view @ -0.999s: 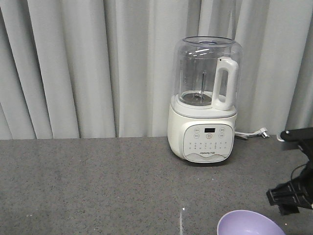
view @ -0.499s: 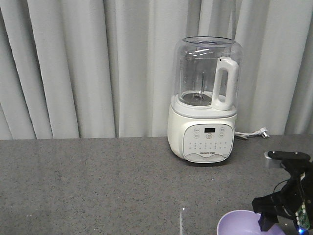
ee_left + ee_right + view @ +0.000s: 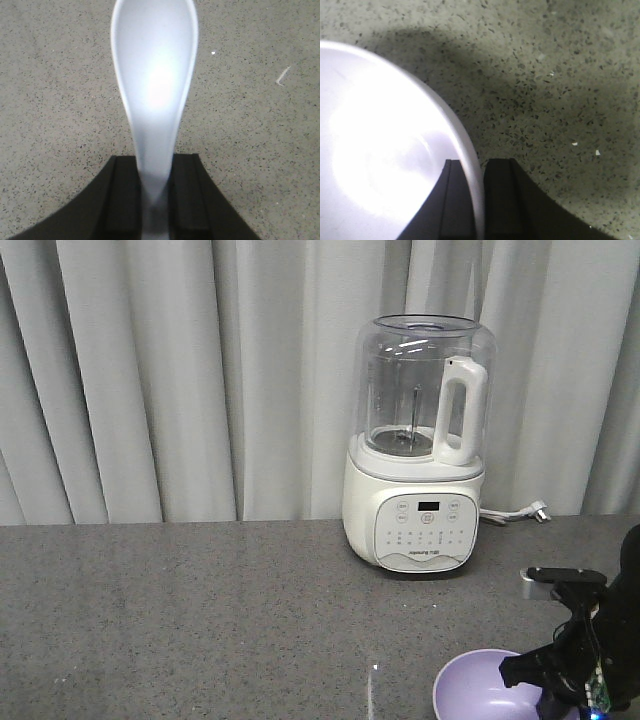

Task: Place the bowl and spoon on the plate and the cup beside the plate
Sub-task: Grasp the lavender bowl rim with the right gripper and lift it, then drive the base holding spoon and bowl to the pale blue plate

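Since the earlier pictures, the right arm (image 3: 590, 660) has swung in from the 3 o'clock edge of the front view and dropped toward 5 o'clock. The bowl (image 3: 475, 690) has gone with it, nudged a little toward 9 o'clock and showing more of its rim. The blender (image 3: 420, 440) at the back of the counter (image 3: 200, 620) has not shifted.

The step in hand looks like carrying the bowl to the plate. The right gripper (image 3: 478, 197) is nearly closed, with only the thin lavender wall pinched between its fingers (image 3: 457, 200), one inside the rim and one outside. An edge pinch like this lets a bowl tip, so the wrist should stay level and the travel slow. The bowl should be set flat before the fingers part. Neither plate nor cup shows in any view, so where they stand cannot be told and the target must be found first.

The left gripper (image 3: 155, 200) is clamped on the handle of the spoon (image 3: 155, 75), whose scoop points to 12 o'clock above bare counter. In my judgement it should wait clear until the bowl is seated, as the two arms could otherwise crowd each other.

The bowl's right edge, at 3 o'clock in the front view, is now partly hidden behind the black wrist.
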